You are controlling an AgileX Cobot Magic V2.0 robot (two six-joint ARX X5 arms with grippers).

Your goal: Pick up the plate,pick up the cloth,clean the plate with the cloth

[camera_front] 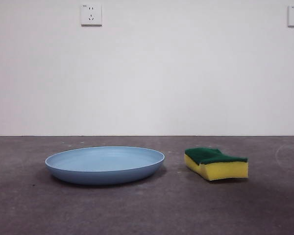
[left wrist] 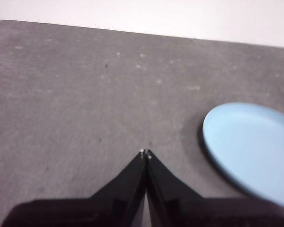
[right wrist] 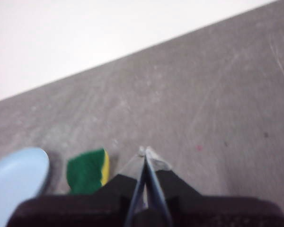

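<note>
Here, grey table, white wall; left gripper and right gripper jaws closed, empty

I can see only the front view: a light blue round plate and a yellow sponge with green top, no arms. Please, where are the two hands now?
Observer: The left hand is above bare grey table, its jaws shut and empty; the wide, shallow light blue plate lies off to its side, untouched.
Operator: And the right one?
Observer: The right hand is also shut on nothing, above the table, apart from the small yellow foam sponge with the dark green scouring top.
Operator: Do plate and sponge touch?
Observer: No. The right wrist view shows a strip of table between them.
</note>
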